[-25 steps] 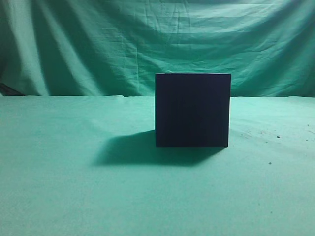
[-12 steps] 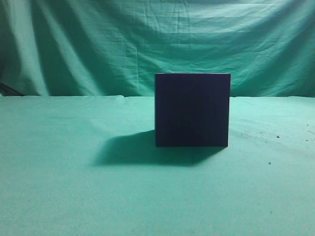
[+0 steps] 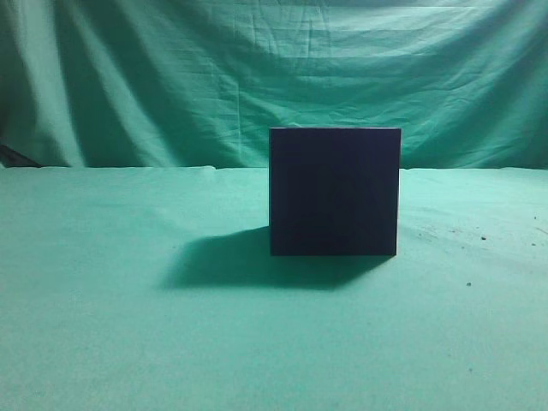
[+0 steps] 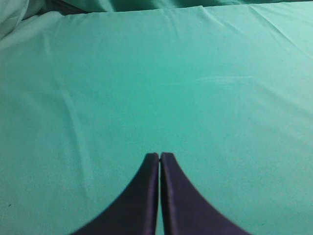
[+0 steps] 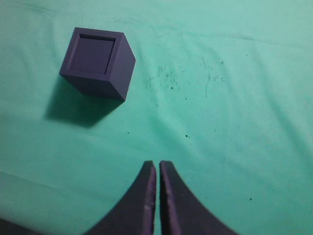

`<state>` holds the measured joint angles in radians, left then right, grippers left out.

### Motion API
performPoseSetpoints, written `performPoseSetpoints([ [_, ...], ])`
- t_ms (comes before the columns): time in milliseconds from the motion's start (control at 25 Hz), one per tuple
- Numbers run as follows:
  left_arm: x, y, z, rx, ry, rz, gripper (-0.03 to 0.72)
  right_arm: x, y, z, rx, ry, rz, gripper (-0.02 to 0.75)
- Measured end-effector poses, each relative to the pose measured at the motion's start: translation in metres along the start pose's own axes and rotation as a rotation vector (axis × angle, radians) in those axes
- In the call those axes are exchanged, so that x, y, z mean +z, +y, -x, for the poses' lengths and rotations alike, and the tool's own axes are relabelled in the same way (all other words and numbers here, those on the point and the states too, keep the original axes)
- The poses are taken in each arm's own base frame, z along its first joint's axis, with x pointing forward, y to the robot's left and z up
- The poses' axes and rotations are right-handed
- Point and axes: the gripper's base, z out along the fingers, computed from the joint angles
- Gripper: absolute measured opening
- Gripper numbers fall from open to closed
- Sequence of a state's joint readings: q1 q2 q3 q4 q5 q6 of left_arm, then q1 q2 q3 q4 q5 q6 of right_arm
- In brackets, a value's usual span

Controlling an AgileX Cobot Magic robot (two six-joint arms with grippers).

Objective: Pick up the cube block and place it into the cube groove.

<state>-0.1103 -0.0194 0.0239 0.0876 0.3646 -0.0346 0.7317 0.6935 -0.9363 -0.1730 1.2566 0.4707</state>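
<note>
The cube groove (image 3: 334, 193), a large dark navy-purple box, stands on the green cloth at the middle of the exterior view. In the right wrist view it (image 5: 122, 73) lies far left of my right gripper (image 5: 157, 164). A square purple face (image 5: 96, 53) about two-thirds of the box's width fills its top opening almost flush; it looks like the cube block's top. No loose cube shows on the cloth. My right gripper is shut and empty, well apart from the box. My left gripper (image 4: 159, 155) is shut and empty over bare cloth. Neither gripper shows in the exterior view.
Green cloth covers the table (image 3: 128, 342) and hangs as a backdrop (image 3: 171, 77). Dark specks lie on the cloth right of the box (image 5: 171, 81). A fold edge of cloth runs along the far side in the left wrist view (image 4: 146, 10).
</note>
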Motion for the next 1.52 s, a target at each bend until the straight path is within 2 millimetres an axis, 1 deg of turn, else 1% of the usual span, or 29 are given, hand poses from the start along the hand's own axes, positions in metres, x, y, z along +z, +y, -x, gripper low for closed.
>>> performPoseSetpoints([
  [120, 0.000, 0.000, 0.000, 0.000, 0.000, 0.000, 0.000, -0.007, -0.005, -0.004, -0.008, -0.031, -0.002, 0.000],
  [280, 0.000, 0.000, 0.000, 0.000, 0.000, 0.000, 0.000, -0.012, -0.014, -0.006, -0.030, -0.089, -0.062, 0.000],
  [360, 0.000, 0.000, 0.000, 0.000, 0.000, 0.000, 0.000, -0.011, -0.019, -0.011, -0.049, -0.156, -0.065, 0.000],
  [480, 0.000, 0.000, 0.000, 0.000, 0.000, 0.000, 0.000, -0.005, -0.024, -0.022, -0.083, -0.314, -0.037, 0.000],
  [560, 0.000, 0.000, 0.000, 0.000, 0.000, 0.000, 0.000, 0.003, -0.028, -0.031, -0.101, -0.411, -0.040, 0.000],
  [720, 0.000, 0.000, 0.000, 0.000, 0.000, 0.000, 0.000, 0.031, -0.037, -0.053, -0.114, -0.581, -0.094, 0.000],
  [840, 0.000, 0.000, 0.000, 0.000, 0.000, 0.000, 0.000, 0.053, -0.044, -0.075, -0.067, -0.684, -0.138, 0.000],
  [920, 0.000, 0.000, 0.000, 0.000, 0.000, 0.000, 0.000, 0.069, -0.049, -0.090, -0.010, -0.721, -0.160, 0.000],
  [1080, 0.000, 0.000, 0.000, 0.000, 0.000, 0.000, 0.000, 0.095, -0.056, -0.117, 0.096, -0.735, -0.199, 0.000],
  [1240, 0.000, 0.000, 0.000, 0.000, 0.000, 0.000, 0.000, 0.117, -0.062, -0.137, 0.160, -0.719, -0.235, 0.000],
  [1400, 0.000, 0.000, 0.000, 0.000, 0.000, 0.000, 0.000, 0.121, -0.065, -0.142, 0.202, -0.680, -0.275, 0.000],
  [1520, 0.000, 0.000, 0.000, 0.000, 0.000, 0.000, 0.000, 0.122, -0.066, -0.144, 0.183, -0.655, -0.289, 0.000],
])
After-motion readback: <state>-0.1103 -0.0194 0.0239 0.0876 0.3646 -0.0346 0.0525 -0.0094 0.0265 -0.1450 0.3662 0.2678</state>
